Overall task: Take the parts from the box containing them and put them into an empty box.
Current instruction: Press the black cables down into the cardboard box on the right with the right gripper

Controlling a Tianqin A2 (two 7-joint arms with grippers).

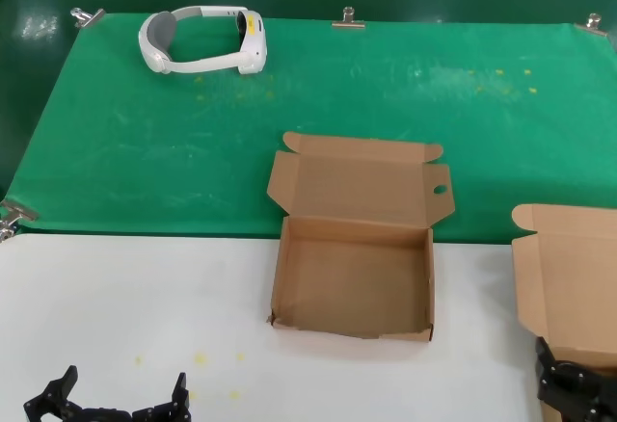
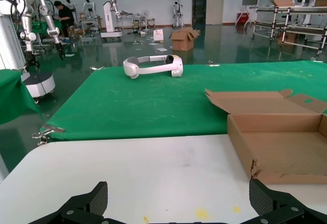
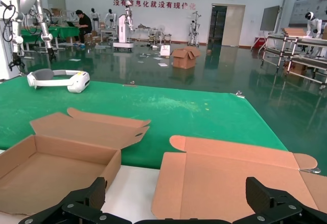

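Observation:
The empty box (image 1: 352, 282) stands open at the table's middle, its lid flap pierced by a small round hole (image 1: 440, 190); nothing lies inside it. It also shows in the left wrist view (image 2: 286, 147) and the right wrist view (image 3: 56, 168). The box containing the parts (image 1: 569, 277) sits at the right edge, with its lid (image 3: 230, 178) raised; its inside is out of view, and the black cable is not visible. My left gripper (image 1: 120, 401) (image 2: 179, 201) hangs open and empty over the white surface at the front left. My right gripper (image 1: 574, 383) (image 3: 176, 196) is open and empty before the right box's lid.
A white headset (image 1: 202, 41) (image 2: 153, 65) lies at the back left on the green mat (image 1: 145, 152). Metal clips (image 1: 348, 20) hold the mat's edges. The front strip of the table (image 1: 125, 297) is white.

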